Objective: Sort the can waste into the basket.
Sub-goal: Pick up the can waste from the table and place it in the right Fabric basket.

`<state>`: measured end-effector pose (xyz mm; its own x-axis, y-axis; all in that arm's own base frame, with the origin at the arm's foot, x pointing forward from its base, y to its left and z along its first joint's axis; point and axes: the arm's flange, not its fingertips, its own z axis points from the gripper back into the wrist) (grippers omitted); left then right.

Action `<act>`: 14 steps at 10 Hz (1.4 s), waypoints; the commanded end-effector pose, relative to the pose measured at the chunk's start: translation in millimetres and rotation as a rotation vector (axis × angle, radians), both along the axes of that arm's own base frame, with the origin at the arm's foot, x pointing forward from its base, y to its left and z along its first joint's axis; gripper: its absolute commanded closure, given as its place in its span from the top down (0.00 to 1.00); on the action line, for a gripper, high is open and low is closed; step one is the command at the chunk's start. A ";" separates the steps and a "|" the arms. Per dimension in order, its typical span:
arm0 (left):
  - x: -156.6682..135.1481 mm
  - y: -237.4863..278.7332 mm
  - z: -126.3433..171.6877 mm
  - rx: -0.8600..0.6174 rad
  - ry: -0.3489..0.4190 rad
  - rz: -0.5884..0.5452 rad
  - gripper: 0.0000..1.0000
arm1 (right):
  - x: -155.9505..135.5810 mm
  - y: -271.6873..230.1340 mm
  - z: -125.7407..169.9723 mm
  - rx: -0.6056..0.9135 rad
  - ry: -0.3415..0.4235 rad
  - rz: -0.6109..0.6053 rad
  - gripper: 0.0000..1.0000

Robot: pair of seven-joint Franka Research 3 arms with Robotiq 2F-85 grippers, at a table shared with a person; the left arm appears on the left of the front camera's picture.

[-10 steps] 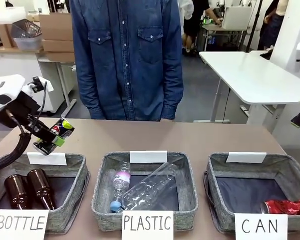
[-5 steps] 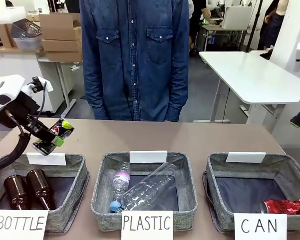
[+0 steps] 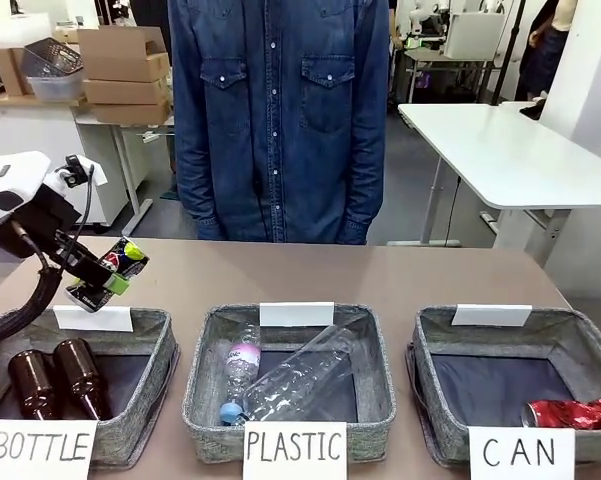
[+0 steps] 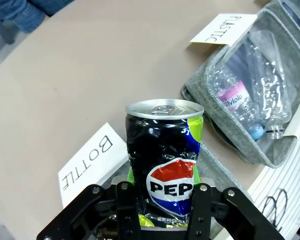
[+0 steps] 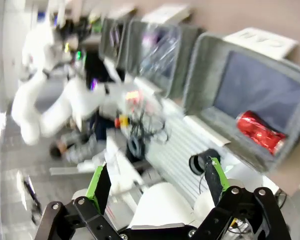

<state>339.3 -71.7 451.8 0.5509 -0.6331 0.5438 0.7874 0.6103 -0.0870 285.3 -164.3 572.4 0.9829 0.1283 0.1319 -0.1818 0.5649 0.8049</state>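
Green-padded left fingers [image 4: 132, 175] clamp the dark can [image 4: 164, 160]; right fingers [image 5: 101, 186] spread wide, holding nothing.

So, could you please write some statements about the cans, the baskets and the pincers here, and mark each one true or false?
1. The left pincer is shut on the dark Pepsi can. True.
2. That can is held above the CAN basket. False: it hangs over the table behind the BOTTLE basket.
3. A crushed red can lies in the CAN basket. True.
4. The right pincer grips a bottle. False: its jaws are open and hold nothing.
5. The PLASTIC basket holds brown glass bottles. False: it holds clear plastic bottles; the brown ones are in the BOTTLE basket.
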 end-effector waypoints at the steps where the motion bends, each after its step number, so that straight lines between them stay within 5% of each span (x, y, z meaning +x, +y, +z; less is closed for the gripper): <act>1: 39.1 -217.3 145.2 -0.037 -0.357 -0.414 0.41 | 15.0 40.8 -2.0 0.015 -0.010 0.172 1.00; 5: 22.2 -356.7 191.0 0.001 -0.458 -0.726 0.41 | 15.0 40.8 -2.0 0.015 -0.010 0.172 1.00; 9: -22.4 -502.4 119.8 0.136 -0.197 -1.103 0.41 | 17.3 46.8 -2.1 0.004 0.004 0.160 1.00; 11: -41.1 -532.3 83.4 0.152 -0.113 -1.110 0.41 | -47.5 -36.3 9.2 -0.004 -0.088 -0.126 1.00; 12: -47.0 -543.4 66.2 0.156 -0.089 -1.089 0.41 | 8.7 28.9 0.2 0.001 -0.007 0.104 1.00; 14: -46.2 -561.8 36.2 0.196 -0.130 -0.990 0.41 | 8.7 28.9 0.2 0.001 -0.007 0.104 1.00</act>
<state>289.9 -619.3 487.4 -0.3647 -0.8334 0.4153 0.9193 -0.3932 0.0183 281.2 -146.2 574.8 0.9681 0.2024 0.1478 -0.2373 0.5503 0.8006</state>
